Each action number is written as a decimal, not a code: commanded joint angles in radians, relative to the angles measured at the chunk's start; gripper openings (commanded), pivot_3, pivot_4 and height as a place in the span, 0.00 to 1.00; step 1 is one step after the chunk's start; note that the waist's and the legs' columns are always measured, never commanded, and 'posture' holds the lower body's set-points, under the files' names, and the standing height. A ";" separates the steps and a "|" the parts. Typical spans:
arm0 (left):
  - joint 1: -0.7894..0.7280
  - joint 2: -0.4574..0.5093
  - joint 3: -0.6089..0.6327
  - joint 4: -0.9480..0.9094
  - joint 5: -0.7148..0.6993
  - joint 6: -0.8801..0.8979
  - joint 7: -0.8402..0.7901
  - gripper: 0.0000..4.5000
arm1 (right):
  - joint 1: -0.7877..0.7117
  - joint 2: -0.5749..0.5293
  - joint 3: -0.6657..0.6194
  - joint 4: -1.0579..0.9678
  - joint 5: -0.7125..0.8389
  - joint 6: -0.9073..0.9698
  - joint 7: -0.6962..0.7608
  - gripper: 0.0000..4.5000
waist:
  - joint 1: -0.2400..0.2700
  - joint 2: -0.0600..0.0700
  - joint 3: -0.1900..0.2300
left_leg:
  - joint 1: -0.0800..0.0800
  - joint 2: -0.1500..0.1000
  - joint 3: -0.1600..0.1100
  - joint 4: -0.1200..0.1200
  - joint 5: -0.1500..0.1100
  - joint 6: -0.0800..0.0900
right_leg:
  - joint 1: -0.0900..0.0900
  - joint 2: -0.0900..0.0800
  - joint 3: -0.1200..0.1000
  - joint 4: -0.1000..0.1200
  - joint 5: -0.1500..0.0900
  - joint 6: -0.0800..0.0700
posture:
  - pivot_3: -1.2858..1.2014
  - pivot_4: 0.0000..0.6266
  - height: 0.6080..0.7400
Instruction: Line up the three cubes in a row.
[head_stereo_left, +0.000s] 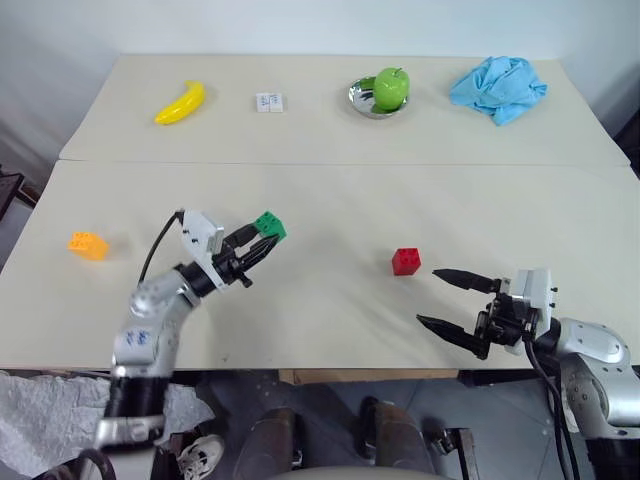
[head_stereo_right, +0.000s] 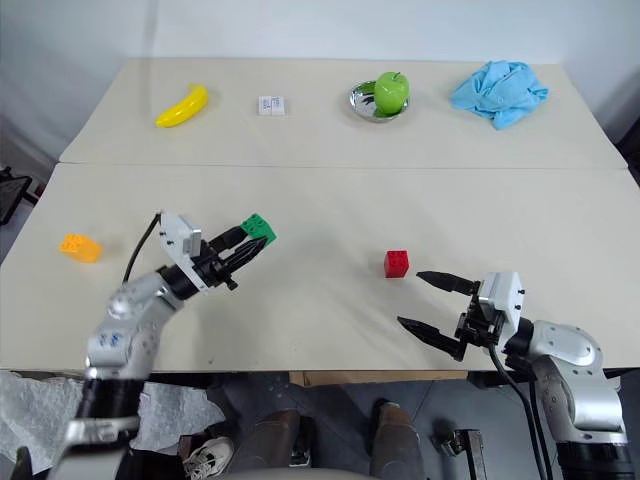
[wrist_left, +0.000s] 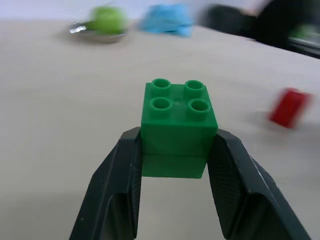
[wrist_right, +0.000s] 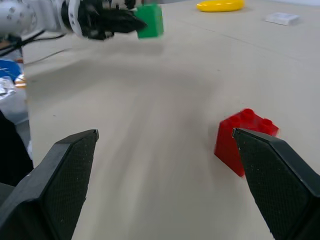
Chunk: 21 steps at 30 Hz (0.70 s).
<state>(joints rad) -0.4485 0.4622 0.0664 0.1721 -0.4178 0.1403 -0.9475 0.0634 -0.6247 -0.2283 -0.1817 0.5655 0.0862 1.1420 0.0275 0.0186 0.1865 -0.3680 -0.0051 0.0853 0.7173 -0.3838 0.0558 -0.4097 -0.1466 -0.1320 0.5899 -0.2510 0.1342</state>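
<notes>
My left gripper (head_stereo_left: 262, 240) is clamped on the green cube (head_stereo_left: 270, 226), pinching its lower half between both fingers, studs up and the cube clear of the table (head_stereo_left: 330, 200). The bite sits low and near the fingertips, so I judge a quick swing could twist the cube in the grip or squirt it out, and it would then bounce to some random spot.

My right gripper (head_stereo_left: 455, 300) hangs with its jaws spread wide and nothing between them. The red cube (head_stereo_left: 406, 261) rests on the table at about eleven o'clock from it, just past the upper fingertip. My worry there: any drift of that arm could nudge the red cube and spoil the reference I mean to line up against.

The orange cube (head_stereo_left: 88, 245) lies far out at nine o'clock from the left gripper, near the table's left edge. A careless reach could push it off the edge.

If I set the green cube down tilted or too close to red, it may knock red askew.
</notes>
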 joint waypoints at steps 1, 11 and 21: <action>-0.181 -0.016 -0.122 0.244 0.048 -0.154 -0.322 0.33 | 0.047 0.005 -0.051 -0.058 0.015 -0.031 -0.025 1.00 | 0.002 0.000 0.000 | 0.000 0.000 0.001 0.000 0.000 0.000 | 0.000 0.000 0.000 -0.001 0.000 0.000 | 0.52 0.24 1.00; -0.558 -0.213 -0.221 0.880 0.266 -0.432 -0.375 0.33 | 0.194 0.008 -0.125 -0.110 0.049 -0.048 -0.049 1.00 | -0.005 -0.004 0.001 | -0.002 -0.001 0.009 -0.003 0.000 0.000 | 0.001 0.008 0.000 -0.006 0.001 0.001 | 0.52 0.24 1.00; -0.613 -0.246 -0.219 1.000 0.370 -0.522 -0.346 0.33 | 0.180 0.023 -0.151 -0.050 0.053 -0.134 -0.021 1.00 | 0.001 -0.005 0.002 | -0.002 0.001 0.008 -0.001 0.001 0.000 | 0.000 0.007 0.002 -0.005 0.001 0.002 | 0.52 0.24 1.00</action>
<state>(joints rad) -1.0385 0.2161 -0.1652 1.1670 -0.0638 -0.3667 -1.3148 0.2428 -0.6106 -0.3440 -0.2330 0.5886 -0.0250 1.1146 0.0282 0.0139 0.1884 -0.3699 -0.0041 0.0930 0.7167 -0.3832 0.0560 -0.4097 -0.1401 -0.1305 0.5854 -0.2500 0.1361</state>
